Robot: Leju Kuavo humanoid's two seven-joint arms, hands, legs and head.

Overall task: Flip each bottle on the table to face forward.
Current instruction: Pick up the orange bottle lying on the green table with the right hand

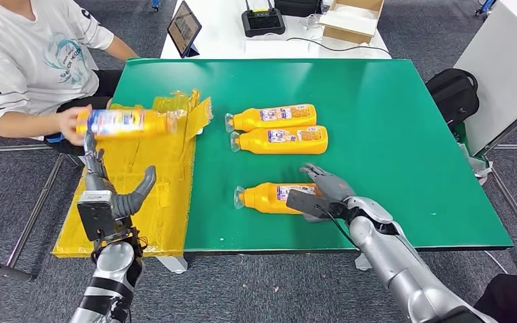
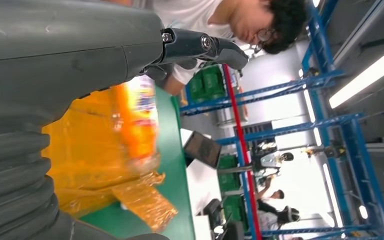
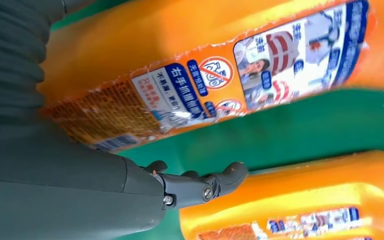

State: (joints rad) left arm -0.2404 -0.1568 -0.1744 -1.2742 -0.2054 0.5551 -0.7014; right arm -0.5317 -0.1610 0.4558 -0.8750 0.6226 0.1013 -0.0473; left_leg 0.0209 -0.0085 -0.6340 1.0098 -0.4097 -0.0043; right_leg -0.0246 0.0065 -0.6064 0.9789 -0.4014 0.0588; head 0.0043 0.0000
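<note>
Now, nearest the robot, the right robot hand [image 1: 323,185] lies over the base end of the near bottle [image 1: 269,197], fingers open and reaching past its far side, though whether it truly grips cannot be told. That bottle lies on its side on the green surface [image 1: 390,134], cap pointing toward the left robot hand. From the right wrist, its label [image 3: 205,85] faces the camera, with a dark fingertip [image 3: 230,175] hanging just off the bottle's side and another bottle close beyond.

Over on the other side, the left robot hand [image 1: 111,192] is raised above the yellow sheet [image 1: 141,195], fingers spread apart, thumb out, holding nothing. The sheet is crumpled, draped over the surface's edge beneath that hand.

Just beyond the left robot hand's fingertips, a person's hand [image 1: 74,124] holds a fourth bottle [image 1: 128,122] sideways in the air above the sheet; it's blurred in both the head and left wrist views.

Farther out from the right robot hand, two more bottles lie side by side, nearly touching: the middle bottle [image 1: 281,140] and, past it, the far bottle [image 1: 272,117], both with caps pointing toward the sheet and labels up.

Farthest back, a white table [image 1: 222,33] carries a tablet [image 1: 184,28], a black router [image 1: 262,21] and a cardboard box [image 1: 351,19].
</note>
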